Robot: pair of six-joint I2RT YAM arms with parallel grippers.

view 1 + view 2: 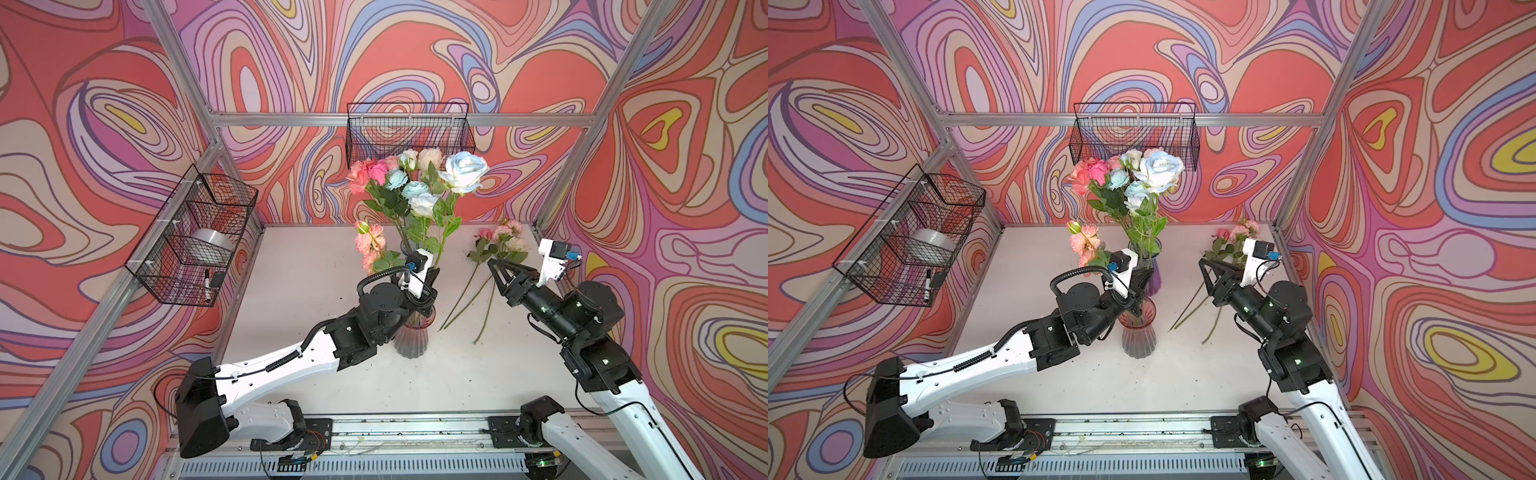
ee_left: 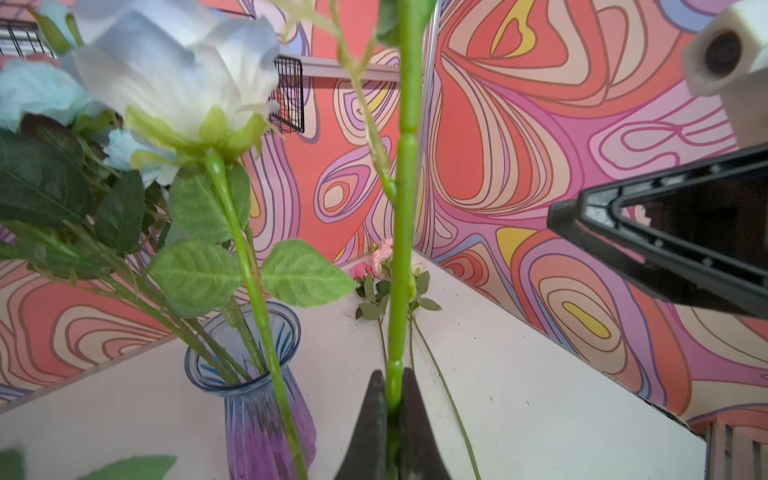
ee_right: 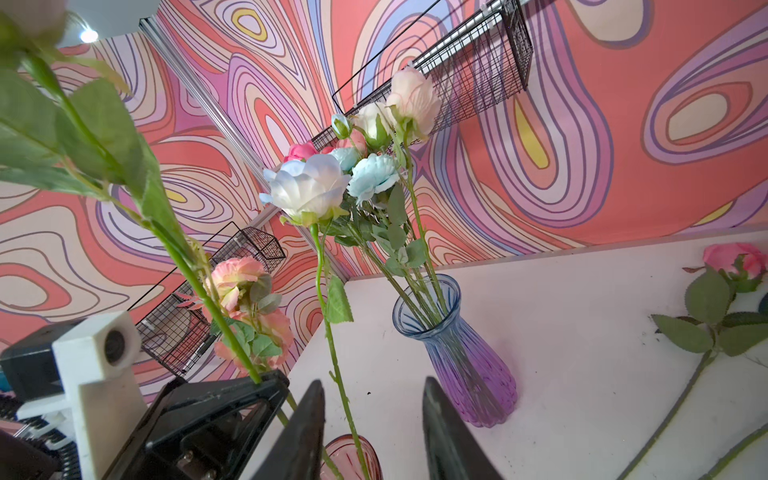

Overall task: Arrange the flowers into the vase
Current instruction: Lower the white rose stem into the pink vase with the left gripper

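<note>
Two vases stand at the middle of the counter (image 1: 316, 374), the near vase (image 1: 410, 343) directly before the far vase (image 1: 1152, 276). A bunch of flowers (image 1: 409, 183) stands in the far vase; a few flowers stand in the near vase. The left pincer (image 2: 392, 374) sits over the near vase, clamped on an upright stem (image 2: 401, 249). Right of the vases, loose flowers (image 1: 498, 241) lie on the counter, heads toward the far right corner; the right pincer (image 3: 372, 382) hangs over them. The left basket (image 1: 195, 245) hangs on the left wall, holding a roll (image 1: 210, 245) and a marker (image 1: 206, 284); the far basket (image 1: 409, 129) hangs on the far wall behind the bunch.
</note>
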